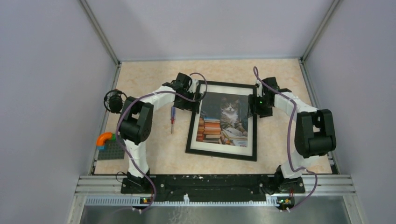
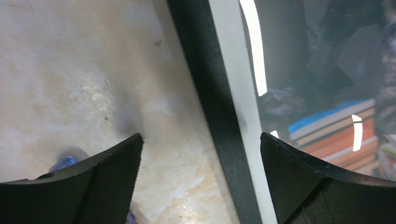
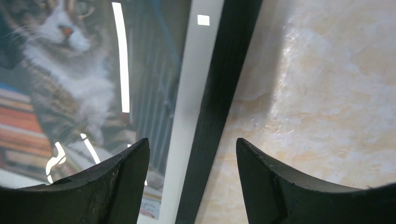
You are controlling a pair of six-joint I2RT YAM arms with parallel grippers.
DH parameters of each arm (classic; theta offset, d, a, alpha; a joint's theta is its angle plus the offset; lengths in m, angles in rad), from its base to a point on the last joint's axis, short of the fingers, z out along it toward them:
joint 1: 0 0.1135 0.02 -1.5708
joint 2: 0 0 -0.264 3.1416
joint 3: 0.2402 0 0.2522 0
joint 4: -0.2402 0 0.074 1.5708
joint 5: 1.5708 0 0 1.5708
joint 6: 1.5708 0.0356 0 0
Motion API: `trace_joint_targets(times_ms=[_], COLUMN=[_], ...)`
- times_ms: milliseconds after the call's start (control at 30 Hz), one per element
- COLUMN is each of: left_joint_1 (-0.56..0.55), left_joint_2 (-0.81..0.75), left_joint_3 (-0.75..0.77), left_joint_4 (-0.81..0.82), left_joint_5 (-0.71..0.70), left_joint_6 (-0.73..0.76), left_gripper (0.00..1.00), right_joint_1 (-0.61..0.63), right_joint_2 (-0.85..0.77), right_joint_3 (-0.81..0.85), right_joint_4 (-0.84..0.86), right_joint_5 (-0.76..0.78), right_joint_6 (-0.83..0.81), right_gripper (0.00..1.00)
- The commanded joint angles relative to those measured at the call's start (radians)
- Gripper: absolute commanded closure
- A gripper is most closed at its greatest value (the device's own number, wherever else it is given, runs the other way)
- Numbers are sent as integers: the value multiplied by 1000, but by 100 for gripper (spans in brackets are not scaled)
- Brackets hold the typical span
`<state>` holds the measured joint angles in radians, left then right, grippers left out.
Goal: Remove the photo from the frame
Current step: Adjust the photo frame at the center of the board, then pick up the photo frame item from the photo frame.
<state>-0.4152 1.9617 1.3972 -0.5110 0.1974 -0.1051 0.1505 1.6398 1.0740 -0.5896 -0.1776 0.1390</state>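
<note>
The black frame (image 1: pixel 190 135) lies face up in the middle of the table with the cat photo (image 1: pixel 224 119) inside, behind reflective glazing. My left gripper (image 1: pixel 195 103) is open and straddles the frame's left rail (image 2: pixel 212 93), one finger over the table, the other over the photo (image 2: pixel 327 130). My right gripper (image 1: pixel 255 103) is open and straddles the right rail (image 3: pixel 224 93), one finger over the photo (image 3: pixel 60 70), the other over the table. Neither holds anything.
A small screwdriver (image 1: pixel 172 119) with a red and blue handle lies left of the frame. An orange and green curved piece (image 1: pixel 105 138) sits on a grey baseplate (image 1: pixel 111 151) at the left edge. A black round object (image 1: pixel 113 101) hangs at the left wall.
</note>
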Motion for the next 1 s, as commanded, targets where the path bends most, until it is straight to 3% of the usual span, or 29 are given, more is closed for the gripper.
trace_joint_targets(times_ms=[0,300,533,667,800,833,933,967], left_joint_1=[-21,-78,-114,-126,-132,-131,-132,-133], left_joint_2=[35,111,13,-31,-65,-66,-76,-79], left_joint_3=[44,86,-75,-162,-166,-152,-118,-106], left_joint_4=[67,50,-1,-21,-19,-32,-53,-59], left_joint_5=[-67,-151,-130,-71,-75,-72,-42,-27], left_joint_6=[42,97,-33,-96,-114,-118,-126,-126], left_gripper=[1,2,37,45,48,51,68,74], right_joint_1=[3,3,18,47,51,50,50,50], right_joint_2=[67,186,122,67,32,35,49,53], right_joint_3=[59,109,24,-52,-56,-36,19,32], right_joint_4=[67,68,41,25,6,-12,-58,-69], right_joint_5=[133,145,104,87,90,92,85,83], right_joint_6=[8,-32,-46,-53,-57,-58,-57,-57], right_gripper=[34,53,61,68,79,87,100,100])
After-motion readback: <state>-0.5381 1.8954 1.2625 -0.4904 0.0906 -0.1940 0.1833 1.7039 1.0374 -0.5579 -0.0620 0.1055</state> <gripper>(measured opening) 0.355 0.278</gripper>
